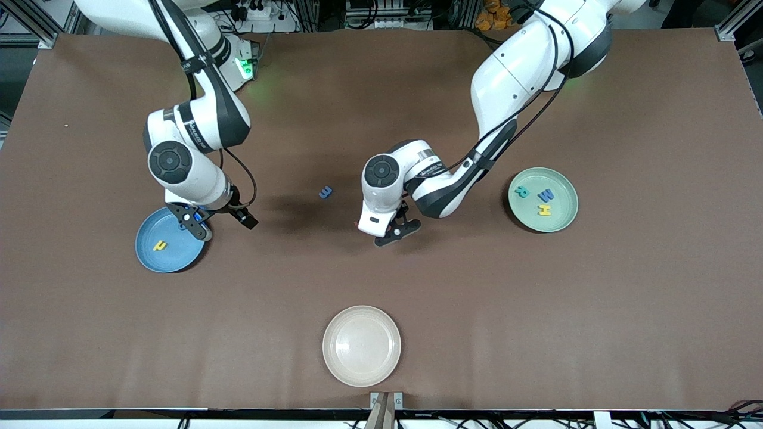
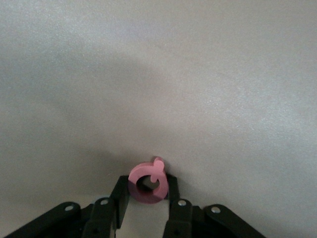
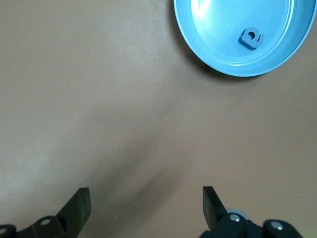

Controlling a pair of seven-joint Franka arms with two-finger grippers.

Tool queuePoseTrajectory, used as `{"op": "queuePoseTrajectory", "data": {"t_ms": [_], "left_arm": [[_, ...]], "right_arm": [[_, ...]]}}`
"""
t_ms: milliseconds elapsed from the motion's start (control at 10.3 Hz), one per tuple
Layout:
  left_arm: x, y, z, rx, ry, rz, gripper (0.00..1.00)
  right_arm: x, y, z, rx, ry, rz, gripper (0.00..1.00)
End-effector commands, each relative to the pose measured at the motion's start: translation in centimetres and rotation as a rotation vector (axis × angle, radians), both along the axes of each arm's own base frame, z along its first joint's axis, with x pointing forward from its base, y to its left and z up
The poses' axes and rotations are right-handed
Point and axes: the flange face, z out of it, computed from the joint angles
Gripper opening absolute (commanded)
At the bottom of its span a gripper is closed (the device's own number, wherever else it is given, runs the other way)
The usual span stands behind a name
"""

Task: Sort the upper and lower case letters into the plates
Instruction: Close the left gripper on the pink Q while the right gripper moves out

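My left gripper [image 2: 146, 203] is down at the table [image 1: 536, 310] in the middle, with its jaws pressed on a pink ring-shaped letter [image 2: 147, 182]. I think I should squeeze it snugly, then lift straight up so it does not slip. It looks like a big letter, though I am not sure, so it may belong in the mint green plate [image 1: 563, 186] toward my left arm's end. My right gripper [image 3: 146, 206] waits with jaws wide apart by the sky blue plate [image 1: 146, 250]. A small blue letter [image 1: 325, 192] lies on the table.
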Motion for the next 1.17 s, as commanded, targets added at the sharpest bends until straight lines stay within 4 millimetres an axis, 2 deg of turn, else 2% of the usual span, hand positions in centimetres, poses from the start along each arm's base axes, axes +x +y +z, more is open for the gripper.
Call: {"op": "queuePoseTrajectory", "data": {"t_ms": [0,292,487,584,682,876,974,1071], "left_arm": [[0.1,1.1,-1.5,0.027,0.043,-0.003,0.32],[2.0,3.6,-0.5,0.052,0.079,0.001,0.30],[3.7,5.2,1.4,0.024,0.098,-0.025,0.27],[4.1,6.1,1.7,0.045,0.113,-0.054,0.19],[4.4,6.6,2.5,0.057,0.117,-0.078,0.12],[5.1,7.8,3.2,0.069,0.131,-0.092,0.06],[5.7,8.9,4.1,0.072,0.148,-0.100,0.06],[6.4,10.9,5.2,0.064,0.193,-0.131,0.06]], "right_arm": [[0.2,0.2,0.3,0.015,0.003,-0.021,1.00],[0.1,0.3,-0.1,0.013,0.009,-0.021,1.00],[0.5,0.5,0.5,0.018,-0.006,-0.027,1.00],[0.8,0.6,0.6,0.020,-0.018,-0.044,1.00],[0.7,1.7,-0.1,0.023,-0.030,-0.044,1.00],[0.5,3.2,-0.4,0.028,-0.054,-0.082,1.00],[-0.1,5.3,-0.3,0.034,-0.073,-0.079,1.00],[-1.0,8.1,-0.1,0.040,-0.097,-0.105,1.00]]}}
